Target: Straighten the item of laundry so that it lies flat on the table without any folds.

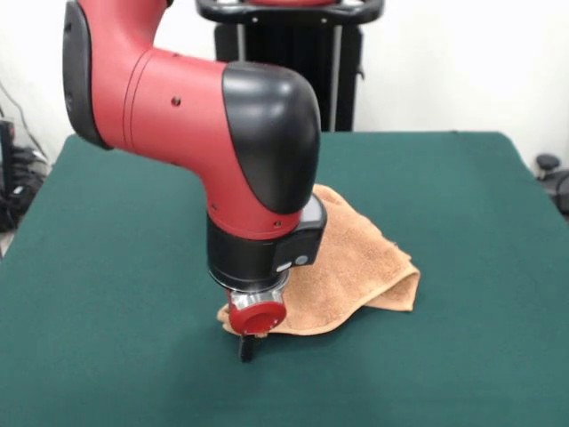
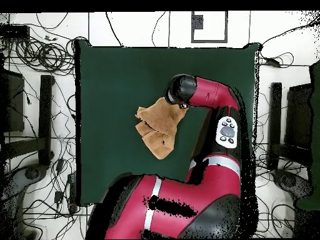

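The orange-tan towel lies crumpled on the green table, right of centre in the front view, with one side doubled over into a thick fold at the right. My gripper points down at the towel's near left corner, low over the table. The red and black wrist hides most of it, and I cannot tell whether it holds cloth. In the overhead view the towel is a bunched, uneven shape in the middle of the table. The arm's end covers the towel's upper right corner.
The arm's big red elbow fills the upper left of the front view and hides the table behind it. The black pedestal stands at the far edge. Cables and black stands ring the table on the floor.
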{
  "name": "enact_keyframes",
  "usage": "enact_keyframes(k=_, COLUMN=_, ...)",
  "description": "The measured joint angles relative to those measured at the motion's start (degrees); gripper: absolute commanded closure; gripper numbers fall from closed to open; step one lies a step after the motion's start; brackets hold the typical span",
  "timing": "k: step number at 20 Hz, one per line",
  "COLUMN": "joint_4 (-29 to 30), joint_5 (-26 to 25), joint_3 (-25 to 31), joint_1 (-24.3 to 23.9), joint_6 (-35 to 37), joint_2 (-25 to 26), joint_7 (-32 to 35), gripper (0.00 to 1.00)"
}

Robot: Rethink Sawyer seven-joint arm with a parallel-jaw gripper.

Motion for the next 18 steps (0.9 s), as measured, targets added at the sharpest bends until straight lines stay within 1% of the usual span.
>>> enact_keyframes(k=18, joint_4=-1.5, joint_5=-0.1, joint_3=0.3, joint_1=-0.1, joint_6=0.0, joint_2=0.4, joint_7=0.0, gripper=0.0)
